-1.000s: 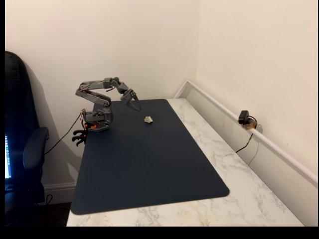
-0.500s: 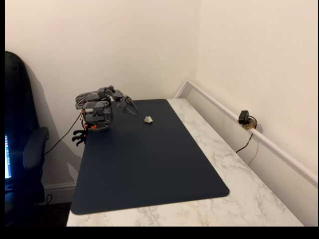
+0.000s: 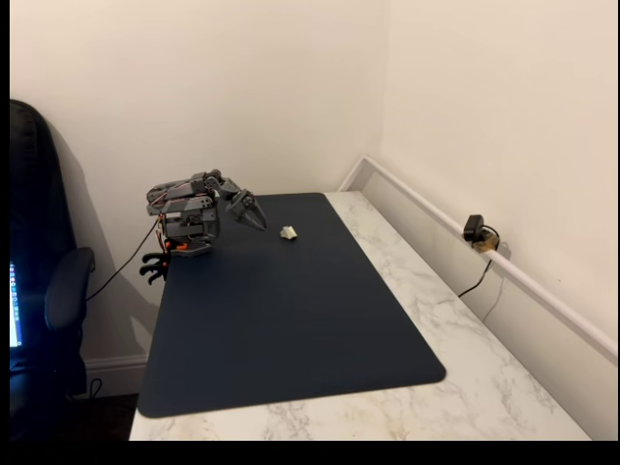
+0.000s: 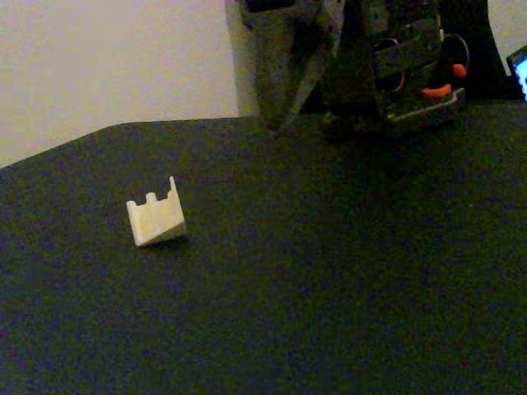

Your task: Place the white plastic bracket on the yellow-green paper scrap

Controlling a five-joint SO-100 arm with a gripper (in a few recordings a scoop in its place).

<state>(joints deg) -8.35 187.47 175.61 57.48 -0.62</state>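
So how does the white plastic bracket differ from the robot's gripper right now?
The white plastic bracket is off-white and tiny; the gripper is grey and much bigger. The bracket lies on the dark mat, while the gripper hangs above it, tips pointing down. The bracket is a blocky wedge with a notched top edge; the gripper tapers to a point. Both sit at the mat's far end, apart.

text: none legible | labels: none | numbers: none | signs: none
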